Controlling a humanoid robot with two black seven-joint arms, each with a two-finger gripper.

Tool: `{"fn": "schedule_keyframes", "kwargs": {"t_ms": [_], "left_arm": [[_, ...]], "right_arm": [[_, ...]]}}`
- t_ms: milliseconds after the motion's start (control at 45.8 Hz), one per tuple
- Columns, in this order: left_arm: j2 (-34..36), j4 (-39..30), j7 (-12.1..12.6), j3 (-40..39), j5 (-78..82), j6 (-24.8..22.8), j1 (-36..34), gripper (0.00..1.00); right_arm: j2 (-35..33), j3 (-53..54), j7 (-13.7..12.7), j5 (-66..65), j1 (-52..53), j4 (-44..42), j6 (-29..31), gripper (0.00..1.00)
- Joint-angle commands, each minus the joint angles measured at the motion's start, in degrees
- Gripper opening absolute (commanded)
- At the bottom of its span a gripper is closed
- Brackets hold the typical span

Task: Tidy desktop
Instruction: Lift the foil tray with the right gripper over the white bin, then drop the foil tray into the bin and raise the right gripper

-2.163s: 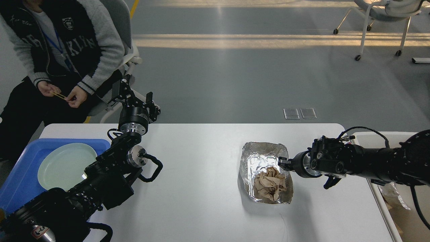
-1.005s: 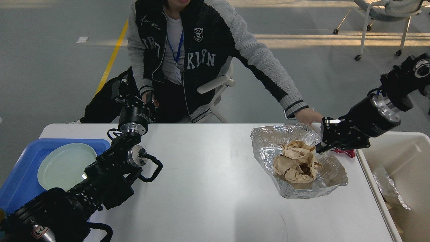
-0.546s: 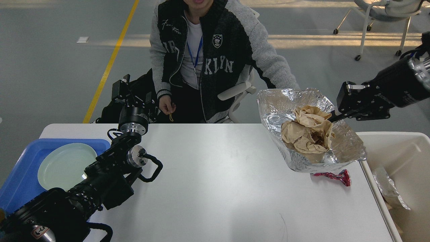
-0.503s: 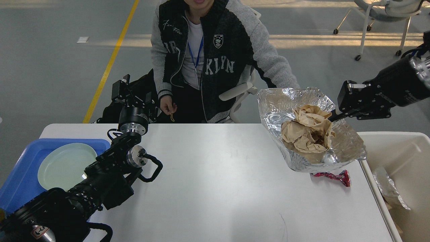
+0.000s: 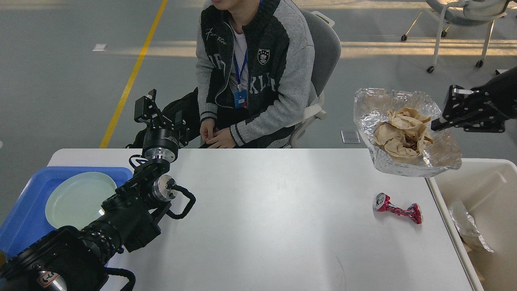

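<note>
Filling the lower half of the frame, the desktop [image 5: 258, 226] runs from the left edge almost to the right. At lower left the left arm [image 5: 101, 226] crosses it from the bottom corner, rising up and to the right. Beside that arm, at the left edge, a blue tray [image 5: 24, 202] lies on the desktop with a pale green plate [image 5: 76, 196] in it. At lower right a crushed red can [image 5: 398, 210] lies on its side on the white surface, apart from everything else. Just past the desktop's right edge stands an off-white bin [image 5: 484, 190] with a crumpled clear wrapper [image 5: 464, 226] inside.

Higher up, the left gripper [image 5: 159, 115] stands above the desktop's far left edge, its two fingers spread apart with nothing between them. At upper right the right gripper [image 5: 436, 126] reaches in from the right edge and pinches the rim of a foil tray [image 5: 404, 163], which hangs in the air over the desktop's far right corner and the bin's near rim. Crumpled brown paper [image 5: 400, 135] sits in the foil tray.

Beyond the desktop, at top centre, a person [image 5: 258, 72] in a grey and black jacket sits on a grey chair [image 5: 325, 48], hands together in the lap. At the top right corner a white chair on castors [image 5: 456, 24] stands on the grey floor [image 5: 60, 81], and a yellow line [image 5: 133, 72] crosses the floor at upper left.
</note>
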Motion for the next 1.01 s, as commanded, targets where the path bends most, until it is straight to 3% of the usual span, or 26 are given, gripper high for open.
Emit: {"fn": "schedule_keyframes", "kwargs": {"t_ms": [0, 219, 437, 699, 983], "left_arm": [[0.0, 0.0, 0.0, 0.0, 0.0, 0.0, 0.0, 0.99], [0.0, 0.0, 0.0, 0.0, 0.0, 0.0, 0.0, 0.99], [0.0, 0.0, 0.0, 0.0, 0.0, 0.0, 0.0, 0.99], [0.0, 0.0, 0.0, 0.0, 0.0, 0.0, 0.0, 0.99], [0.0, 0.0, 0.0, 0.0, 0.0, 0.0, 0.0, 0.99]], "right_arm": [[0.6, 0.1, 0.0, -0.3, -3.6, -6.1, 0.0, 0.0], [1.5, 0.3, 0.0, -0.1, -8.9, -12.3, -0.3, 0.0], [3.1, 0.2, -0.5, 0.5, -17.5, -13.7, -14.3, 0.0], [6.5, 0.0, -0.6, 0.5, -30.0, -21.6, -29.2, 0.0], [8.1, -0.6, -1.0, 0.5, -37.0, -25.0, -38.9, 0.0]]}}
